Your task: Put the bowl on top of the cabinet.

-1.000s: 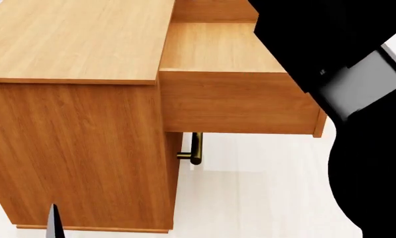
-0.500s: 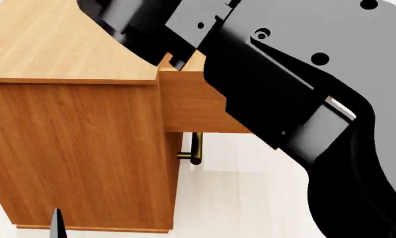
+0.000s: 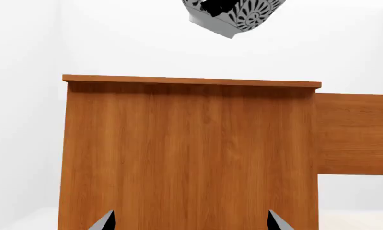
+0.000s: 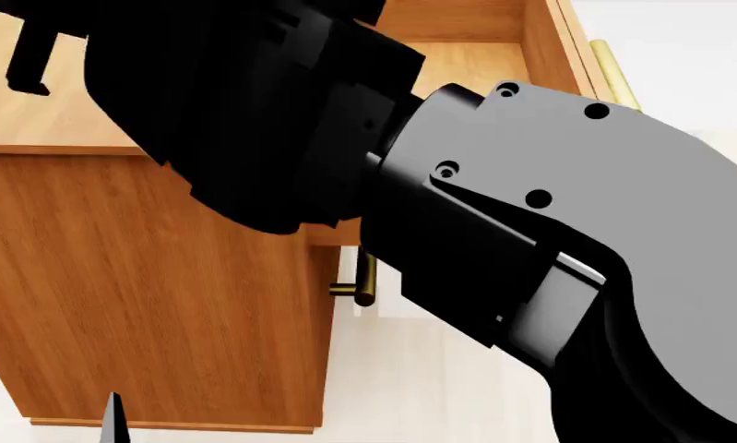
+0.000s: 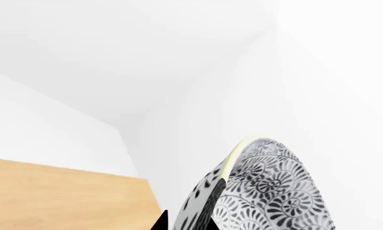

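The bowl (image 5: 268,191), white with a grey floral pattern, is tilted on its side with my right gripper (image 5: 185,223) shut on its rim. In the left wrist view the bowl (image 3: 233,17) hangs in the air above the flat top of the light-brown cabinet (image 3: 191,153). The cabinet top (image 5: 57,191) lies below and beside the bowl. In the head view my right arm (image 4: 492,212) reaches across the cabinet (image 4: 159,277) and hides the bowl. My left gripper (image 3: 190,225) is open, low down, facing the cabinet's side; one fingertip (image 4: 113,420) shows in the head view.
A drawer (image 4: 467,41) stands pulled out at the cabinet's right, with a brass bar handle (image 4: 608,65) on its front. Another brass handle (image 4: 363,277) shows below it. White floor (image 4: 442,369) lies to the right of the cabinet.
My right arm has swung from the right edge of the head view leftward across the open drawer to over the cabinet top. The left gripper has stayed low.
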